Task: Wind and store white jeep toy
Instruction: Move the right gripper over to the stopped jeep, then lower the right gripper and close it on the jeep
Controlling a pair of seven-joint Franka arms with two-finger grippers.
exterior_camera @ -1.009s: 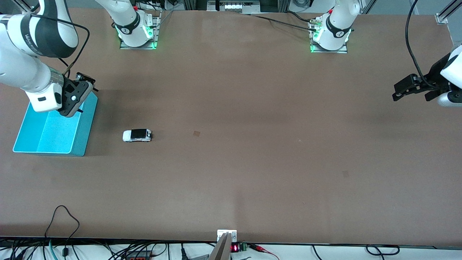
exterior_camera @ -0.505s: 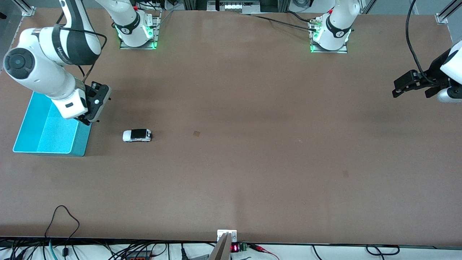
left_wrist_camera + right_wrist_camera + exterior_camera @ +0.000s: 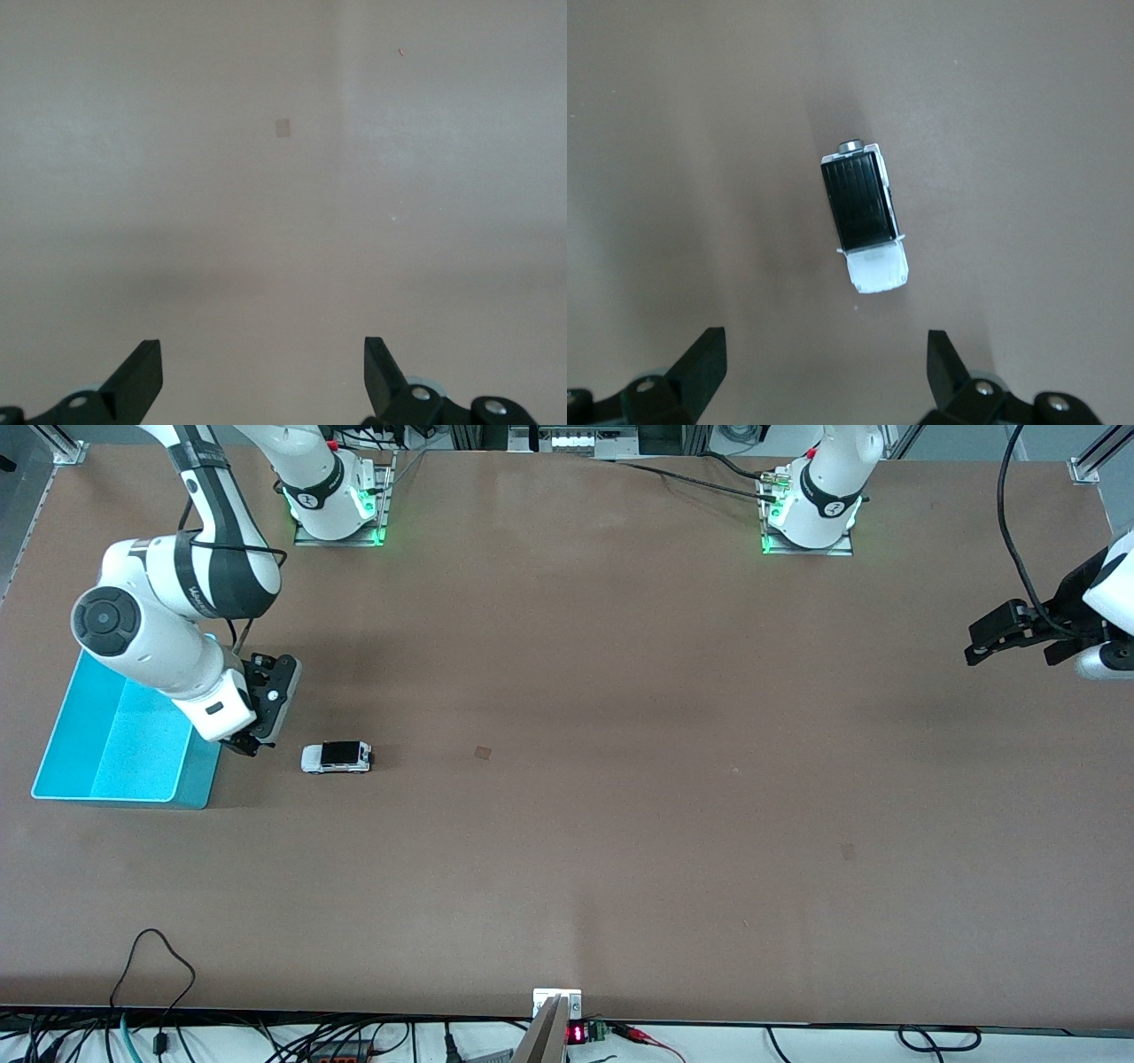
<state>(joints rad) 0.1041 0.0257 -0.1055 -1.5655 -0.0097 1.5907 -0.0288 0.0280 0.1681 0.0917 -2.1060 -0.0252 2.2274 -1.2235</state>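
At the right arm's end of the table a cyan bin [image 3: 106, 766] is sitting on the brown table [image 3: 620, 824], and the right arm's elbow and forearm are covering part of its edge that lies farther from the front camera. That arm is reaching down from its base, bending at a large white joint over the bin and pointing its wrist toward the table. The right gripper [image 3: 252, 746] is hanging well above the table between the bin and the white jeep toy [image 3: 336, 757], touching neither. In the front view its fingers are hiding under the black wrist body. In the right wrist view its two fingertips [image 3: 702, 361] are standing wide apart with nothing between them, and the toy [image 3: 866, 218] is lying on the table ahead of them, black ribbed roof up, white hood nearest the fingers.

The toy is resting on its wheels, near the bin. A small darker patch [image 3: 482, 753] is showing on the table toward the middle.

The left arm is waiting at its own end of the table, largely cut off by the picture's edge. The left gripper [image 3: 979, 652] is hovering over bare table, and the left wrist view is showing its fingertips [image 3: 142, 372] spread wide, holding nothing.
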